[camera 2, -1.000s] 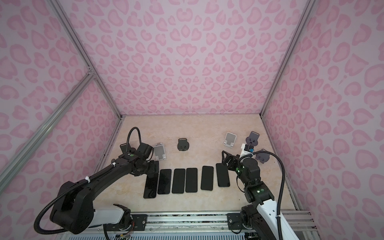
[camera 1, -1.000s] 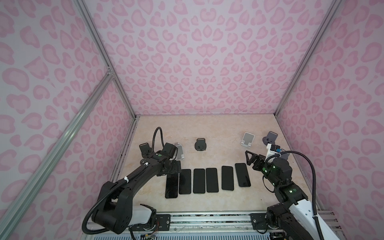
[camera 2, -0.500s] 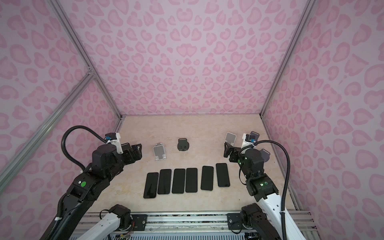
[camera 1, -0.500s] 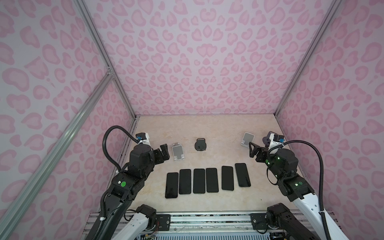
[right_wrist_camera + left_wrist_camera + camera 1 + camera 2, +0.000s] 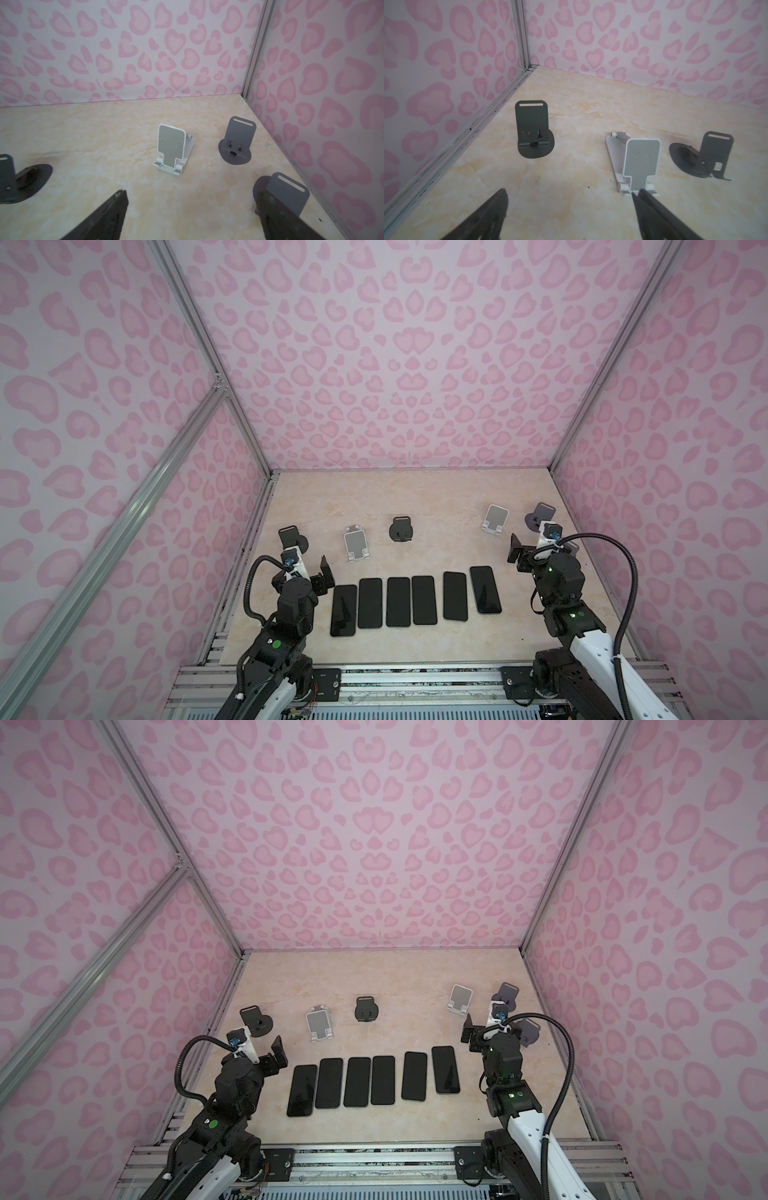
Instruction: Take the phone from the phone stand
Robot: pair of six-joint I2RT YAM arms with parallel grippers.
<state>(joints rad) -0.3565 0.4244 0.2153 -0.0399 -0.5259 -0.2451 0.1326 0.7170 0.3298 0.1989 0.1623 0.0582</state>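
Six phones (image 5: 398, 601) lie flat, screens dark, in a row across the lower middle of both top views. They sit side by side on the pale marbled desk (image 5: 415, 497), and the two at the right end are set a little higher in the frame than the others. None of them touches any of the phone stands (image 5: 319, 1025), which are strung out above the row in the frame. From left to right these are the left dark stand (image 5: 292, 536) close to the wall, the left white stand (image 5: 356, 545), the middle dark stand (image 5: 401, 529), the right white stand (image 5: 496, 519) and the far grey stand (image 5: 540, 513). A near grey stand (image 5: 288, 189) is half hidden behind the right arm.

The left claw (image 5: 569, 194) hangs over the desk at the left end of the row, with its jaws spread wide and nothing between them. The right claw (image 5: 192, 194) hangs at the right end, also spread wide and empty. One of its fingers (image 5: 276, 209) overlaps the near grey stand in the wrist view; I cannot tell whether it touches. Pink heart-print walls (image 5: 415, 364) close in three sides.
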